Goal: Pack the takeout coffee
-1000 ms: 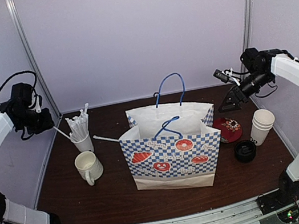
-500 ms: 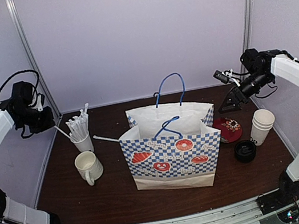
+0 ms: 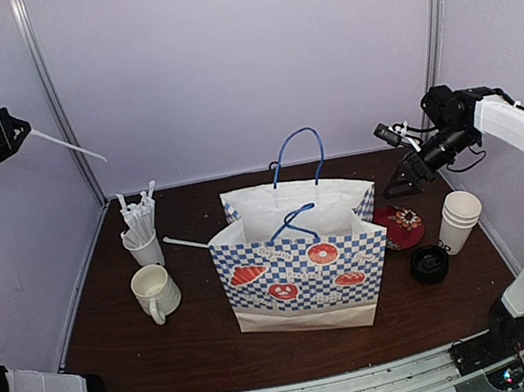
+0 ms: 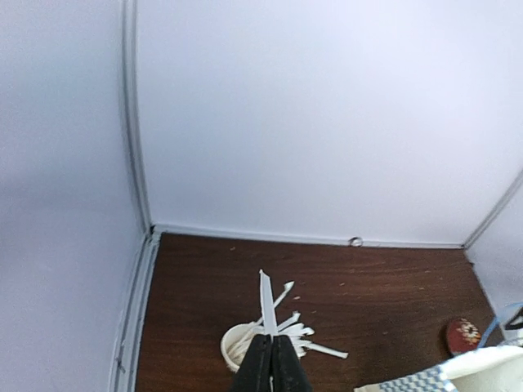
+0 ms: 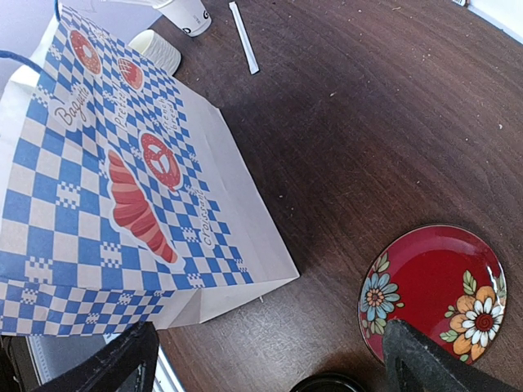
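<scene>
One straw is pinched in the closed left end effector, with the bag far below it (the right end effector is spread empty, the takeout coffee cups below and beside it), so the straw could be flung loose by a fast swing.

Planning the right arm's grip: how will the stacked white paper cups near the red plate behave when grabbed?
The paper cups look thin-walled and lidless, so probably light and easily dented by a hard squeeze. Tall on a narrow base, they would likely tip if pushed high.
</scene>
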`<action>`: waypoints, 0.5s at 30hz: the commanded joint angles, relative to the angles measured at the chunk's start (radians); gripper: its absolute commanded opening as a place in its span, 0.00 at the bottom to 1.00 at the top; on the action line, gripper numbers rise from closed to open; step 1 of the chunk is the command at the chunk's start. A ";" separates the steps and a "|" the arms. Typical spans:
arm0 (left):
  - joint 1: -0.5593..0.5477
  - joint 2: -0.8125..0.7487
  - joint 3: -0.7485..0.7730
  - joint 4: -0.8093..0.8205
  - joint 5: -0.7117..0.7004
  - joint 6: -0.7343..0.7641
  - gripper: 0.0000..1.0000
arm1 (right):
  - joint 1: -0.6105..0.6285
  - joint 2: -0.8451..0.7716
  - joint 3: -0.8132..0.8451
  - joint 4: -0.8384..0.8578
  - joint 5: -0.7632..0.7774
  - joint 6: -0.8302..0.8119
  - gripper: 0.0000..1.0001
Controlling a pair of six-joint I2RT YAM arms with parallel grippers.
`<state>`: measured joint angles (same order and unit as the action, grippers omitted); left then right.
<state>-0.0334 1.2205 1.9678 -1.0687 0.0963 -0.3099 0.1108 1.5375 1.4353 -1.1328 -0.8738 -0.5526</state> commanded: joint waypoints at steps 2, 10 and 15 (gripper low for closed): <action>-0.033 -0.004 -0.020 0.163 0.419 -0.094 0.00 | -0.002 0.012 0.020 -0.007 0.012 -0.012 1.00; -0.346 0.102 -0.015 0.286 0.625 -0.198 0.00 | -0.003 0.001 0.011 -0.004 0.030 -0.006 1.00; -0.510 0.184 0.026 0.177 0.589 -0.130 0.00 | -0.003 -0.001 0.018 -0.006 0.032 -0.003 0.99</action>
<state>-0.4603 1.3808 1.9514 -0.8581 0.6399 -0.4698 0.1108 1.5402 1.4353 -1.1332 -0.8566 -0.5529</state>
